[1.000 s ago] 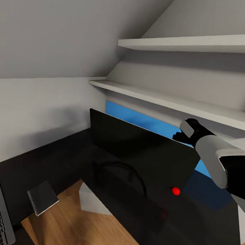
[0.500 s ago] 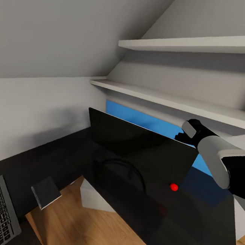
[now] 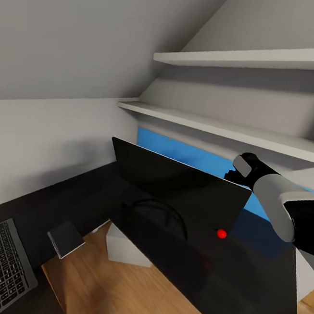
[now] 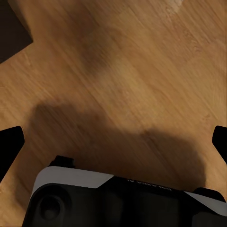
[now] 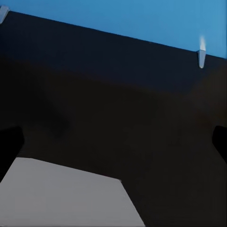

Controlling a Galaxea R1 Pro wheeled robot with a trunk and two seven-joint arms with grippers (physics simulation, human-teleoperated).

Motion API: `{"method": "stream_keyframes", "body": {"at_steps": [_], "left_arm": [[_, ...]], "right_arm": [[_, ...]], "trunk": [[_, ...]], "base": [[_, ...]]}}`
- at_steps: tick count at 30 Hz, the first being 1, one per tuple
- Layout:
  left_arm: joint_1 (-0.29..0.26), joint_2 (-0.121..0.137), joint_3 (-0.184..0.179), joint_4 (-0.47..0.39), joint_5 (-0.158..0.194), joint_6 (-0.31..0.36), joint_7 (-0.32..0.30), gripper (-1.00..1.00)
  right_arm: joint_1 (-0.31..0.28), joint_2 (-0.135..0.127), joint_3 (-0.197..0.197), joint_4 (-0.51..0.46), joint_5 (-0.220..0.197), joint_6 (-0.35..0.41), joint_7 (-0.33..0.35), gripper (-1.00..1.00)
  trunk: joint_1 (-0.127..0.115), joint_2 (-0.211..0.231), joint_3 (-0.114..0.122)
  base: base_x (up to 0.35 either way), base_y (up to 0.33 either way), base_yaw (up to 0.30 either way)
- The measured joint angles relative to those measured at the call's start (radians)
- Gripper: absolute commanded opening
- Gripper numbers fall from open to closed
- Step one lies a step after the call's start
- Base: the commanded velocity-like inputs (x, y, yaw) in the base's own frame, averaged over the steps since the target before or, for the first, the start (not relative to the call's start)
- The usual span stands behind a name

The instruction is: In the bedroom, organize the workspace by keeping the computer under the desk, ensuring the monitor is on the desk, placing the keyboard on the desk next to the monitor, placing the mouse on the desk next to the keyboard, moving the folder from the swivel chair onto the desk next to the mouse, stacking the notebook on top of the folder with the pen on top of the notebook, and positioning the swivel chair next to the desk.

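Head view first: over the last second the monitor [image 3: 180,191] has shifted a bit left and up in the picture, its red dot moving with it. The keyboard [image 3: 0,266] and notebook [image 3: 66,238] at near left shift the other way, so that's the camera moving, not the monitor. The right end effector [image 3: 236,172] sits at the screen's far right top corner; I can't tell if it's clamped or apart. It's holding still there, and my guess is the keyboard comes next. A pale box on the floor under the desk is probably the computer [image 3: 123,250].

Left wrist view: left end effector [image 4: 113,142] spread wide over bare wood floor [image 4: 142,71], holding nothing.

Right wrist view: dark surface close up, a blue panel [image 5: 142,23] beyond; finger tips barely visible at the edges.
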Motion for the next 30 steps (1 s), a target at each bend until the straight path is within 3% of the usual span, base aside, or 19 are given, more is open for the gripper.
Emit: {"method": "stream_keyframes", "body": {"at_steps": [23, 30], "left_arm": [[0.0, 0.0, 0.0, 0.0, 0.0, 0.0, 0.0, 1.0], [0.0, 0.0, 0.0, 0.0, 0.0, 0.0, 0.0, 1.0]], "right_arm": [[0.0, 0.0, -0.001, -0.002, -0.001, -0.002, -0.003, 1.0], [0.0, -0.001, -0.003, -0.002, -0.003, -0.002, -0.003, 1.0]], "trunk": [[0.0, 0.0, 0.0], [0.0, 0.0, 0.004]], "base": [[-0.029, 0.031, -0.001], [0.062, 0.0, -0.135]]}}
